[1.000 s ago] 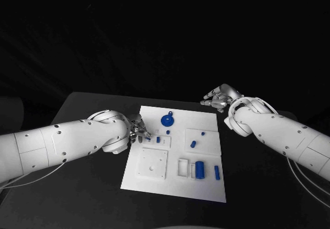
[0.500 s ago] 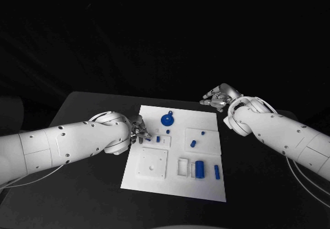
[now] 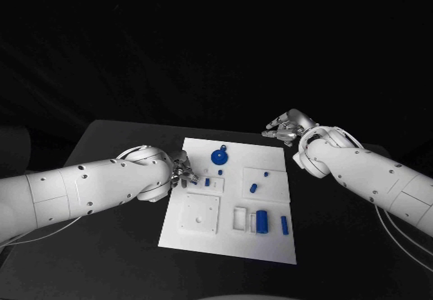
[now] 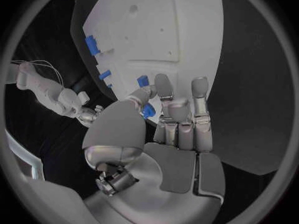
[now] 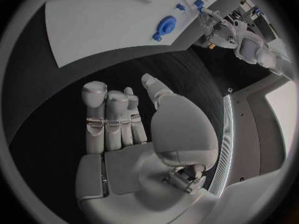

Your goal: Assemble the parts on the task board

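Our left hand (image 3: 184, 172) pinches a small blue part (image 4: 147, 110) over the white board (image 3: 203, 234); our right hand (image 3: 287, 127) hovers empty, fingers loose, off the board.

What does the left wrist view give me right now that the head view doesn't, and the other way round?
Left wrist view alone: a close look at the small blue part pinched between the left hand's fingers. Head view alone: the slim blue bar at the board's near end. Both: the blue cylinder, the white square plate, the right hand over the table beyond the board's far right corner, the task board and the left hand at its left edge.
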`<move>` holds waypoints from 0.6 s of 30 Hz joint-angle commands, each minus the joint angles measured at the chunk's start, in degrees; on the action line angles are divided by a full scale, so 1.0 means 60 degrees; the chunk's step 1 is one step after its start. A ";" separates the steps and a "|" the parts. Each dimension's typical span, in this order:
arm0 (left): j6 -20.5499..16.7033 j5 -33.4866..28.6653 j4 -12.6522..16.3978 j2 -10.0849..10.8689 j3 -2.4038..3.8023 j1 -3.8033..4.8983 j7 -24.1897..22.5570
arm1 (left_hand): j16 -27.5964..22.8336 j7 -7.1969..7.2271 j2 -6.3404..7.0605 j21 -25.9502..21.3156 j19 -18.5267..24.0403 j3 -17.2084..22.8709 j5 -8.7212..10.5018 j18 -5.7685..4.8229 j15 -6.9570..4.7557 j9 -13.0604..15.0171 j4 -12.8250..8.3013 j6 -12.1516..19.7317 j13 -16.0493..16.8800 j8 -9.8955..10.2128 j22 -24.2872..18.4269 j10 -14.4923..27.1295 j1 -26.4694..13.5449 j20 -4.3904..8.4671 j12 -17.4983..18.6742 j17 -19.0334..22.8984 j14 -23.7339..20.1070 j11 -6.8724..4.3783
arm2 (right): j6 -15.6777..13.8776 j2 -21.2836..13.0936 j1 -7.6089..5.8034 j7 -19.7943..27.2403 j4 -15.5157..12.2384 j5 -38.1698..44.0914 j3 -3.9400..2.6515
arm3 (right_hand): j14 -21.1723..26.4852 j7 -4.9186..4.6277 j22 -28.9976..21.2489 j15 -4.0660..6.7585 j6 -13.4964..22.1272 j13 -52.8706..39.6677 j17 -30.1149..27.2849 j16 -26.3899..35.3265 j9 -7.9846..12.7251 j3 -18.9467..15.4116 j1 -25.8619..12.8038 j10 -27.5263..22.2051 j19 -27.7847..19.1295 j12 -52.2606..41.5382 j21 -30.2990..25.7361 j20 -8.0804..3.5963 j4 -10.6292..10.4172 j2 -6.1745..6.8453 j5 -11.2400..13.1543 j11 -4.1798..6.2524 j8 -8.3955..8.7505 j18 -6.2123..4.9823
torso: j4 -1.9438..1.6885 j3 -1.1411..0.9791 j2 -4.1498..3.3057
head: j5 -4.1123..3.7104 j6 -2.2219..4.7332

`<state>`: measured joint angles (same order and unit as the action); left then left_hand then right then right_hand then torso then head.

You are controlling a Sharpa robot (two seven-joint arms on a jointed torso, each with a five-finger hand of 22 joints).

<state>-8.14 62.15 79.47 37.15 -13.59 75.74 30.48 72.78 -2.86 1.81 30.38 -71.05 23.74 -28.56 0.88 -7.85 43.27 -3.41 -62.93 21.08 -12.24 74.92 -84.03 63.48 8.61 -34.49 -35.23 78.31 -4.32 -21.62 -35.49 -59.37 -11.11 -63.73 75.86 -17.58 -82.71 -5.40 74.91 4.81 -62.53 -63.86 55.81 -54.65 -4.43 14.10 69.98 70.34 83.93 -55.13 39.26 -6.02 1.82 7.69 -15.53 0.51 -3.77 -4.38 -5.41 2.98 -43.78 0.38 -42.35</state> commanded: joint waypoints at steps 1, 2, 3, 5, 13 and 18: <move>0.0289 0.0191 0.0005 -0.0034 -0.0005 -0.0003 0.0023 | -0.0004 0.0684 -0.0064 0.0062 -0.0017 0.0314 0.0000 0.0070 0.0007 0.2119 -0.0265 -0.0777 -0.0022 -0.0003 0.0184 -0.0462 0.0031 -0.0007 -0.0023 0.0016 0.0047 -0.0064 | 0.0103 0.0001 0.0005 0.0081 -0.0014 0.0022 -0.0003 | -0.0002 0.0005 0.0613 -0.0052 0.0058 0.0010 -0.0006 0.0050 0.0010 -0.0030 0.0006 -0.0045 0.0535 0.0033 -0.0048 0.0053 0.0031 -0.0059 -0.0028 0.0001 0.0024 -0.0081 | 0.0004 0.0005 -0.0001 | -0.0001 -0.0019; 0.0312 0.0200 0.0006 -0.0037 -0.0007 -0.0005 0.0030 | -0.0009 0.0683 -0.0071 0.0063 -0.0017 0.0316 0.0015 0.0070 0.0007 0.2119 -0.0266 -0.0774 -0.0024 0.0001 0.0184 -0.0462 0.0030 -0.0007 -0.0020 0.0022 0.0044 -0.0063 | 0.0105 0.0000 0.0005 0.0080 -0.0015 0.0022 -0.0003 | -0.0003 0.0003 0.0613 -0.0051 0.0062 0.0019 -0.0006 0.0050 0.0012 -0.0017 0.0022 -0.0055 0.0535 0.0045 -0.0045 0.0053 0.0043 -0.0066 -0.0020 0.0001 0.0027 -0.0081 | 0.0003 0.0006 -0.0003 | -0.0002 -0.0021; 0.0347 0.0212 0.0006 -0.0041 -0.0009 -0.0010 0.0042 | -0.0013 0.0682 -0.0077 0.0064 -0.0017 0.0317 0.0026 0.0070 0.0007 0.2120 -0.0267 -0.0772 -0.0025 0.0003 0.0184 -0.0462 0.0030 -0.0007 -0.0018 0.0026 0.0042 -0.0063 | 0.0108 -0.0002 0.0005 0.0079 -0.0017 0.0022 -0.0003 | -0.0003 0.0003 0.0613 -0.0051 0.0062 0.0020 -0.0006 0.0050 0.0012 -0.0016 0.0024 -0.0056 0.0535 0.0047 -0.0045 0.0053 0.0044 -0.0067 -0.0019 0.0001 0.0027 -0.0081 | 0.0003 0.0006 -0.0003 | -0.0002 -0.0021; 0.0392 0.0223 0.0000 -0.0048 -0.0012 -0.0019 0.0059 | -0.0013 0.0682 -0.0077 0.0064 -0.0017 0.0317 0.0026 0.0070 0.0007 0.2120 -0.0267 -0.0772 -0.0025 0.0003 0.0184 -0.0462 0.0030 -0.0007 -0.0018 0.0026 0.0042 -0.0063 | 0.0111 -0.0003 0.0005 0.0077 -0.0019 0.0022 -0.0003 | -0.0003 0.0003 0.0613 -0.0051 0.0062 0.0020 -0.0006 0.0050 0.0012 -0.0016 0.0024 -0.0056 0.0535 0.0047 -0.0045 0.0053 0.0044 -0.0067 -0.0019 0.0001 0.0027 -0.0081 | 0.0001 0.0005 -0.0002 | -0.0009 -0.0033; 0.0604 0.0219 -0.0014 -0.0048 -0.0017 -0.0047 0.0123 | -0.0021 0.0681 -0.0086 0.0065 -0.0013 0.0317 0.0020 0.0071 0.0008 0.2126 -0.0284 -0.0775 -0.0027 0.0012 0.0183 -0.0463 0.0023 -0.0008 -0.0015 0.0028 0.0041 -0.0061 | 0.0126 -0.0012 0.0005 0.0063 -0.0026 0.0023 -0.0003 | 0.0000 0.0005 0.0608 -0.0052 0.0060 0.0016 -0.0010 0.0055 0.0013 0.0000 0.0014 -0.0051 0.0534 0.0030 -0.0051 0.0053 0.0071 -0.0058 -0.0034 0.0002 0.0027 -0.0083 | 0.0001 0.0005 0.0001 | -0.0015 -0.0065; 0.0677 0.0193 -0.0022 -0.0050 -0.0017 -0.0054 0.0147 | -0.0028 0.0678 -0.0096 0.0064 -0.0008 0.0318 0.0024 0.0071 0.0009 0.2125 -0.0289 -0.0775 -0.0031 0.0019 0.0183 -0.0463 0.0016 -0.0009 -0.0009 0.0034 0.0036 -0.0058 | 0.0130 -0.0019 0.0005 0.0055 -0.0027 0.0025 -0.0003 | -0.0001 0.0003 0.0608 -0.0052 0.0057 0.0023 -0.0005 0.0050 0.0014 0.0014 0.0024 -0.0056 0.0534 0.0037 -0.0048 0.0053 0.0085 -0.0067 -0.0030 0.0002 0.0026 -0.0083 | -0.0005 0.0001 0.0000 | -0.0019 -0.0075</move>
<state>-6.44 63.24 79.31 36.93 -13.50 75.73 30.67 72.78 -2.87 1.80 30.38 -71.05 23.73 -28.54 0.88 -7.83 47.79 -3.43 -62.94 20.96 -11.94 74.91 -84.03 63.48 8.61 -34.49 -35.06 78.30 -4.31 -21.55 -35.59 -59.37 -11.11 -63.79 75.85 -17.59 -82.71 -5.37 74.90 4.81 -62.56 -63.81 55.81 -54.65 -4.43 14.27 69.98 70.34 83.93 -55.14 39.26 -6.02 1.99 7.69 -15.53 0.51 -3.77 -4.38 -5.41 3.00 -43.78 0.29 -42.76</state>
